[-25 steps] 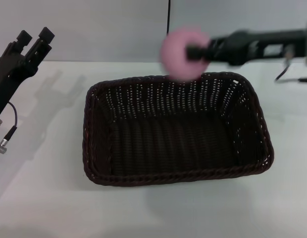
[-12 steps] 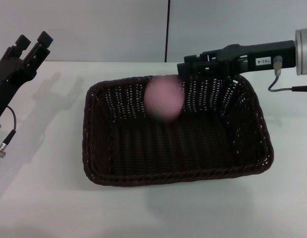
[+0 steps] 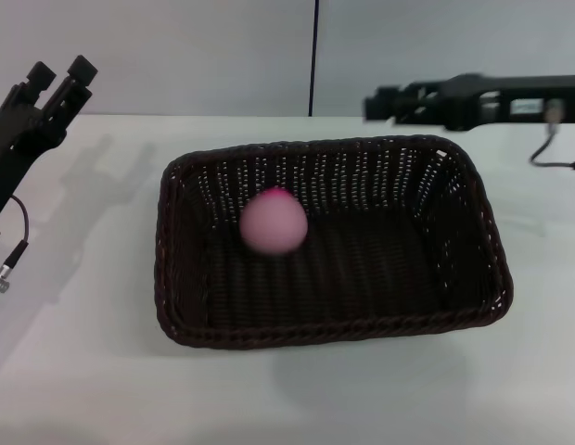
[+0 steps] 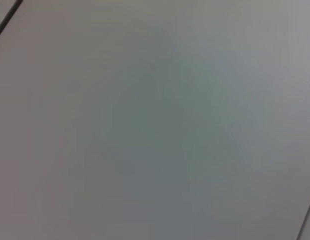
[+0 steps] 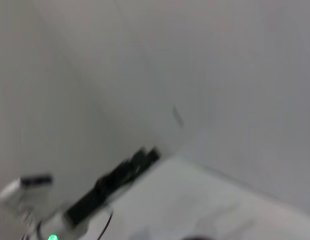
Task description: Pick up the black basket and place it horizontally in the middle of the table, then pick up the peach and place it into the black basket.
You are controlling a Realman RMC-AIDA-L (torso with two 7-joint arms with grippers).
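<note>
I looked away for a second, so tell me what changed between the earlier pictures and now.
The peach left the right gripper, dropped from above the far rim and now shows inside the black basket, left of centre. The right gripper has drawn back toward the right, empty. The basket kept its place on the table, and the left gripper stayed raised at the far left.

Above the black basket (image 3: 330,243) the way lay open; its raised rim walled the peach (image 3: 274,222) inside
</note>
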